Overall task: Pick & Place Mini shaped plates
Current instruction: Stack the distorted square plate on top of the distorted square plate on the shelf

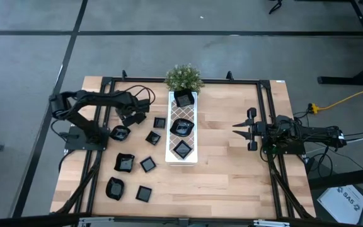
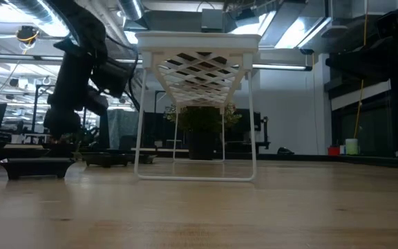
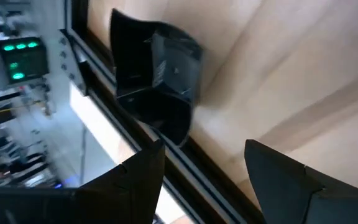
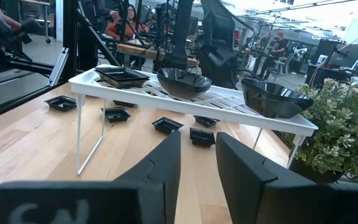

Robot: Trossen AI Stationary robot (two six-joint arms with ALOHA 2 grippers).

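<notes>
Several small glossy black plates lie flat on the wooden table left of the white lattice tray (image 1: 182,157); three more sit on the tray's top (image 4: 185,81). One wavy-rimmed plate (image 1: 119,133) (image 3: 157,81) lies by the table's left frame rail. My left gripper (image 1: 124,127) (image 3: 204,171) hangs just above and beside it, slanting down, open, with nothing between the fingers. My right gripper (image 1: 237,128) (image 4: 197,162) waits level at the right, pointing at the tray, open and holding nothing.
A green potted plant (image 1: 183,77) stands at the tray's far end. Black frame rails (image 3: 166,155) run along the table's left and right sides. The tray stands on thin white legs (image 2: 140,117). Bare wood lies between the tray and my right gripper.
</notes>
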